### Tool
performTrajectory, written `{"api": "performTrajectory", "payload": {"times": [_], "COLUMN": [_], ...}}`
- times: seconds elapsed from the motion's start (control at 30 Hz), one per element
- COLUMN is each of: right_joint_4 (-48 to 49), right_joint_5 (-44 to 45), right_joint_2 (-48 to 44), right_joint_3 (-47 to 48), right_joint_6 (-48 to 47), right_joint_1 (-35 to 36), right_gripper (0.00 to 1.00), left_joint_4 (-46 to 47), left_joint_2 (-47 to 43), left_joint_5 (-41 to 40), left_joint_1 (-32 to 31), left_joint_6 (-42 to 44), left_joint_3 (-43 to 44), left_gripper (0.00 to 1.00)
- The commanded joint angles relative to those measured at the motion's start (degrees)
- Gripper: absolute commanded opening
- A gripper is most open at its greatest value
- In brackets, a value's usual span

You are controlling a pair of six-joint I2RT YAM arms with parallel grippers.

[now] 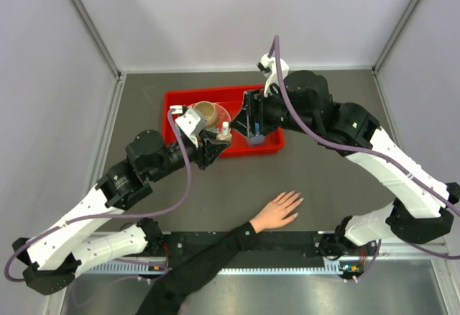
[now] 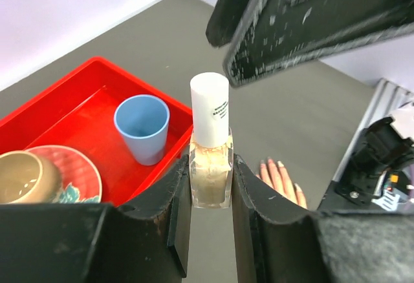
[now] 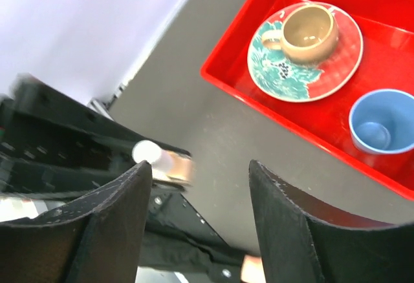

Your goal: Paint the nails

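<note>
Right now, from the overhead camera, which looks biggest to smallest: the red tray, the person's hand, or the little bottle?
Largest to smallest:
1. red tray
2. person's hand
3. bottle, much the smallest
The differences are clear, so nearness to the camera does not change the order.

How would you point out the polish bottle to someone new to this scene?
Find the red tray mid-table. At its near edge, the left gripper clamps a small glass bottle of pale polish. Unlike the blue cup and tan mug, it has a tall white cap.
</note>
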Motion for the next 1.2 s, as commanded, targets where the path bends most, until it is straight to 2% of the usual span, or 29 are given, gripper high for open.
{"api": "performTrajectory", "payload": {"times": [0.0,0.23,0.3,0.37,0.57,0.6,0.63,0.67,0.7,0.8,0.93,0.97,1.07,1.17], "right_joint_4": [-0.2,-1.8,-2.2,-2.7,-2.7,-2.3,-2.0,-1.8,-1.6,-1.1,4.8,6.4,11.0,10.5], "right_joint_5": [1.5,4.4,4.7,5.0,4.6,4.4,3.5,2.9,2.2,-2.4,-15.0,-17.2,-27.7,-34.7], "right_joint_2": [3.3,7.0,7.3,7.6,7.5,7.5,7.5,7.5,7.4,6.2,0.1,-1.5,-6.9,-8.3], "right_joint_3": [5.2,8.3,8.0,7.9,6.6,6.5,6.4,6.4,6.5,6.0,0.3,-2.8,-7.0,-6.6], "right_joint_6": [2.8,1.1,1.0,1.0,0.9,0.9,0.6,-0.1,-0.7,-4.4,-15.8,-17.3,-21.0,-23.0], "right_joint_1": [1.2,4.2,4.4,4.5,4.5,4.5,4.6,4.5,4.5,4.6,4.3,4.2,3.3,3.2], "right_gripper": [0.6,0.56,0.52,0.43,0.39,0.35,0.25,0.03,0.0,0.0,0.0,0.0,0.0,0.0], "left_joint_4": [4.6,3.7,3.8,3.9,4.6,4.6,4.6,4.8,4.7,4.8,2.8,2.6,2.5,4.5], "left_joint_2": [0.8,2.9,2.7,2.5,1.3,1.3,1.4,1.4,1.4,1.0,-0.6,-1.0,-2.2,-2.8], "left_joint_5": [-2.8,-5.3,-5.7,-5.9,-5.1,-5.0,-3.8,-3.9,-1.8,2.8,14.2,19.2,25.3,32.9], "left_joint_1": [-0.2,-0.2,-0.2,-0.2,-0.2,-0.2,-0.2,-0.2,-0.2,-0.1,0.0,0.0,0.0,0.0], "left_joint_6": [1.9,1.8,1.3,0.9,-0.4,-0.6,-0.9,-1.5,-1.9,-3.5,-3.8,-3.9,-4.8,-6.9], "left_joint_3": [-0.9,-0.1,-0.1,-0.4,-1.0,-1.0,-0.8,-0.7,-0.7,-0.5,1.3,1.5,2.0,2.4], "left_gripper": [0.0,0.0,0.0,0.0,0.0,0.0,0.0,0.0,0.0,0.0,0.0,0.0,0.0,0.0]}}
